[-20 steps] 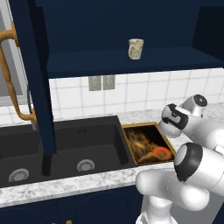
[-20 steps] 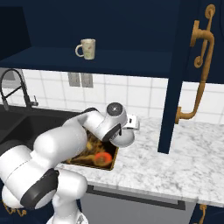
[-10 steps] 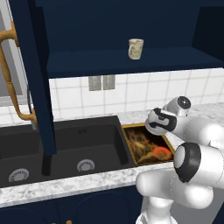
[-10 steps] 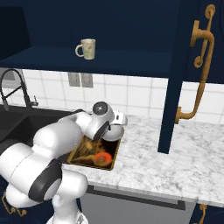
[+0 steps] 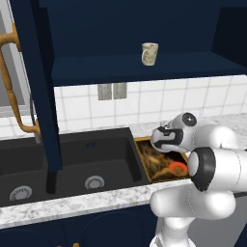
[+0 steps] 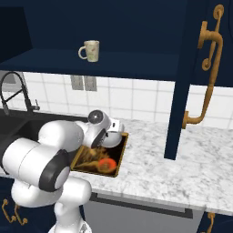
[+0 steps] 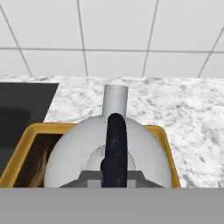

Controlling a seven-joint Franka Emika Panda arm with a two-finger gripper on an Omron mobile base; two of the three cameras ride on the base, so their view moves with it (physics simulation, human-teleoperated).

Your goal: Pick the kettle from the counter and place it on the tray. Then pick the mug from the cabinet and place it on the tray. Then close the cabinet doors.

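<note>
The silver-grey kettle [image 7: 74, 153] hangs by its black arched handle [image 7: 116, 140] in my gripper [image 7: 114, 178], which is shut on that handle. Its spout [image 7: 116, 98] points toward the tiled wall. The kettle [image 6: 113, 139] sits over the far end of the golden-rimmed tray [image 6: 119, 159]; whether it touches the tray [image 7: 30, 129] I cannot tell. In the left base view my hand hides the kettle above the tray [image 5: 144, 159]. The cream mug [image 5: 149, 53] stands on the navy shelf of the open cabinet [image 5: 144, 67], with its handle showing in the right base view as mug [image 6: 90, 50].
A black double sink [image 5: 72, 164] lies left of the tray. Speckled counter [image 6: 182, 159] stretches to the right. One open cabinet door [image 5: 36, 82] with a brass handle hangs on the left, another door [image 6: 191, 77] on the right. A black faucet [image 6: 13, 88] arches over the sink.
My arm has swung left with the kettle, carrying it from above the counter to over the tray. The mug and the doors have not moved.
</note>
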